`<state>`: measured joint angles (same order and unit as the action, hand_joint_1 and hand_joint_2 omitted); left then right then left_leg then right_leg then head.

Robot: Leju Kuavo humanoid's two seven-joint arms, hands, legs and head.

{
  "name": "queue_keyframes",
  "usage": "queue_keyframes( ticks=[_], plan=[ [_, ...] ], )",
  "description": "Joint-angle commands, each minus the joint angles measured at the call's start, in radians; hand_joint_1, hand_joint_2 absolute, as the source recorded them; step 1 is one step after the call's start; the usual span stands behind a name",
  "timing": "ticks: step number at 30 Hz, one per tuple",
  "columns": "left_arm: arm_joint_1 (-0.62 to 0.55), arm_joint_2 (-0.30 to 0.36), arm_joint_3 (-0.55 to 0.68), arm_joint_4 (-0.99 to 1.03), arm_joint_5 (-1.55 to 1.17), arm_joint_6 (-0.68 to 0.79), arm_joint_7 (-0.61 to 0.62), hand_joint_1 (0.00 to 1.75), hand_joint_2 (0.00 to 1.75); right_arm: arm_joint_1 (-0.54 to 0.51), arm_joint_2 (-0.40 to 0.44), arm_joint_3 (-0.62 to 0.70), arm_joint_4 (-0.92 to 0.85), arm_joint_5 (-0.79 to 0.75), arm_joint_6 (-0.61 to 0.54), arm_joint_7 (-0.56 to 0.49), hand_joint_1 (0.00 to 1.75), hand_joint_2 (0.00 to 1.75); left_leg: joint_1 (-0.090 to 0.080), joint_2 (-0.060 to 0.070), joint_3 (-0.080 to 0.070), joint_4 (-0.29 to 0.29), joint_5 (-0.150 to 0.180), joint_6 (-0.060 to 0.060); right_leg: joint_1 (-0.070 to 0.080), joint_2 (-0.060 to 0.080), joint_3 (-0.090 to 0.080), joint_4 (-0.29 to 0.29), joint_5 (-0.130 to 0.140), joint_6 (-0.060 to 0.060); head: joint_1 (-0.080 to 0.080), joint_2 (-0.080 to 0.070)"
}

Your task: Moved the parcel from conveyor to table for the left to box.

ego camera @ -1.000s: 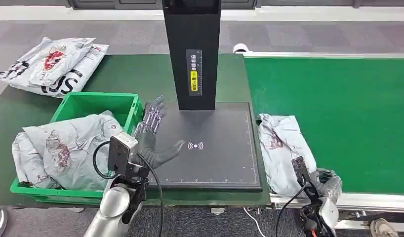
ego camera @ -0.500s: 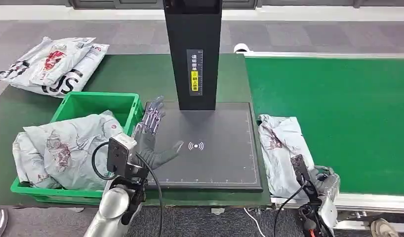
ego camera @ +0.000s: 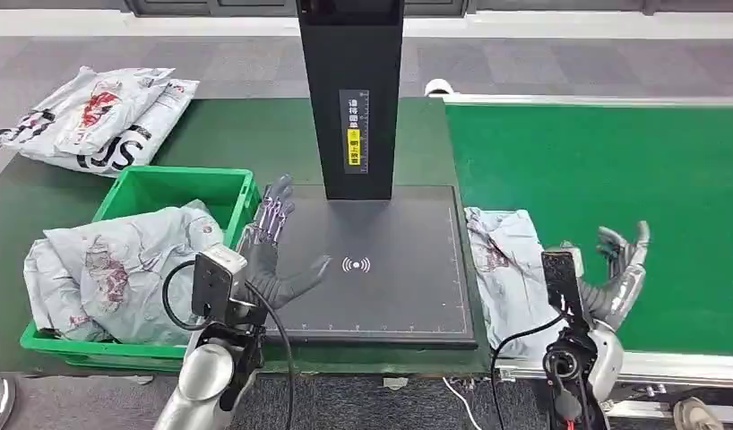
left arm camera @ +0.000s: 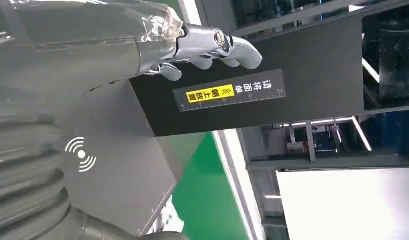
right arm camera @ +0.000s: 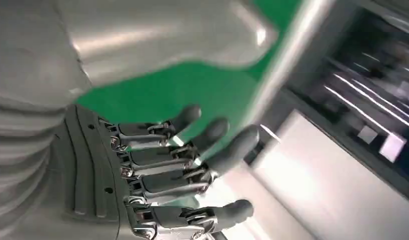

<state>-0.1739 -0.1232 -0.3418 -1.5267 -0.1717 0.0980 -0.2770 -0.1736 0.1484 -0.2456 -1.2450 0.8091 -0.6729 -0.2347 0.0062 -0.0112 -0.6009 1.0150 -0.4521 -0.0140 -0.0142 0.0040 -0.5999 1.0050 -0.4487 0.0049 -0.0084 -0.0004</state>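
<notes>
The grey parcel (ego camera: pixel 504 269) lies crumpled at the left end of the green conveyor (ego camera: pixel 614 152), against the right edge of the black scan pad (ego camera: pixel 390 296). My right hand (ego camera: pixel 619 269) hovers over the belt just right of the parcel, open with fingers spread and nothing in it; the right wrist view shows the right hand (right arm camera: pixel 157 170) spread against the green belt (right arm camera: pixel 192 95). My left hand (ego camera: pixel 273 244) is open above the pad's left edge, beside the green bin (ego camera: pixel 157 179). In the left wrist view its fingers (left arm camera: pixel 212 45) stretch toward the black column (left arm camera: pixel 292 55).
The bin holds grey parcels (ego camera: pixel 121 264). More parcels (ego camera: pixel 90 116) are piled at the far left of the dark green table (ego camera: pixel 246 134). A tall black column (ego camera: pixel 349 90) stands at the pad's far edge. The conveyor's metal rail (ego camera: pixel 685 363) runs along its near side.
My right hand has risen from the parcel's near right corner and spread open over the belt. The parcel has shifted slightly toward the pad. My left hand has barely moved.
</notes>
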Motion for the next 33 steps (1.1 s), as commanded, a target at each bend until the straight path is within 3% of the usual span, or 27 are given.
queue_keyframes(
  ticks=[1,2,3,5,8,9,12,17,19,24,33],
  plan=[
    [-0.046,-0.012,0.038,0.084,-0.004,-0.017,-0.011,0.0,1.75,0.058,0.005,0.167,-0.341,-0.033,0.005,-0.017,0.19,1.75,-0.001,0.002,0.001,0.0,0.0,0.0,-0.001,0.001,0.0,0.0,0.0,0.0,0.0,0.0],
    [-0.048,-0.014,0.038,0.085,-0.004,-0.019,-0.012,0.0,1.75,0.055,0.001,0.178,-0.347,-0.031,0.007,-0.017,1.68,1.75,0.0,0.003,0.002,-0.001,-0.001,0.0,0.0,0.001,0.001,-0.001,0.0,0.0,0.0,0.0],
    [-0.051,-0.018,0.038,0.087,-0.005,-0.024,-0.013,0.0,1.75,0.048,-0.009,0.194,-0.343,0.007,0.004,-0.006,1.69,1.75,0.0,0.002,0.003,-0.001,-0.001,0.0,0.0,0.001,0.002,-0.001,0.0,-0.001,0.0,0.0],
    [-0.053,-0.019,0.038,0.086,-0.005,-0.026,-0.013,0.0,1.75,0.029,-0.014,0.206,-0.323,0.027,0.023,0.024,0.0,1.75,0.0,0.002,0.002,-0.001,0.0,0.0,0.0,0.001,0.002,-0.001,0.0,-0.001,0.0,0.0],
    [-0.056,-0.017,0.038,0.083,-0.005,-0.025,-0.013,0.0,1.75,-0.011,-0.029,0.193,-0.205,0.103,0.096,0.139,0.0,1.75,0.0,0.003,0.003,-0.001,0.0,0.0,0.0,0.002,0.002,-0.001,0.001,-0.001,0.0,0.0],
    [-0.057,-0.015,0.037,0.08,-0.005,-0.028,-0.011,0.0,1.75,-0.033,-0.041,0.181,-0.115,0.198,0.114,0.212,0.0,1.75,0.0,0.003,0.004,-0.002,0.0,0.0,0.001,0.002,0.003,-0.003,0.001,-0.001,0.0,0.0],
    [-0.057,-0.012,0.033,0.072,-0.004,-0.034,-0.003,0.0,1.75,-0.071,-0.054,0.149,0.076,0.291,0.103,0.284,0.0,1.75,0.001,0.004,0.004,-0.002,0.0,0.0,0.001,0.002,0.004,-0.004,0.002,0.0,0.0,0.0],
    [-0.058,-0.007,0.03,0.072,-0.004,-0.035,-0.001,0.0,1.75,-0.071,-0.056,0.143,0.112,0.3,0.123,0.305,0.0,1.75,0.0,0.002,0.004,-0.002,0.001,0.001,0.001,0.0,0.004,-0.003,0.001,0.0,0.0,0.0],
    [-0.058,-0.003,0.028,0.073,-0.002,-0.034,0.003,0.0,1.75,-0.089,-0.059,0.125,0.217,0.355,0.109,0.35,0.0,1.75,0.0,0.002,0.003,-0.001,0.001,0.001,0.001,0.001,0.003,-0.002,0.001,0.0,0.0,0.0],
    [-0.067,0.001,0.023,0.083,0.004,-0.031,0.008,0.0,1.75,-0.136,-0.077,0.085,0.424,0.349,0.05,0.345,0.0,1.75,0.001,0.001,0.004,-0.002,0.001,0.001,0.001,0.0,0.004,-0.003,0.001,0.0,0.0,0.0],
    [-0.068,0.002,0.023,0.083,0.005,-0.031,0.009,0.0,1.75,-0.143,-0.076,0.085,0.43,0.348,0.049,0.342,0.0,1.75,0.0,0.002,0.003,-0.001,0.001,0.001,0.0,0.001,0.002,-0.002,0.001,0.0,0.0,0.0]
  ],
)
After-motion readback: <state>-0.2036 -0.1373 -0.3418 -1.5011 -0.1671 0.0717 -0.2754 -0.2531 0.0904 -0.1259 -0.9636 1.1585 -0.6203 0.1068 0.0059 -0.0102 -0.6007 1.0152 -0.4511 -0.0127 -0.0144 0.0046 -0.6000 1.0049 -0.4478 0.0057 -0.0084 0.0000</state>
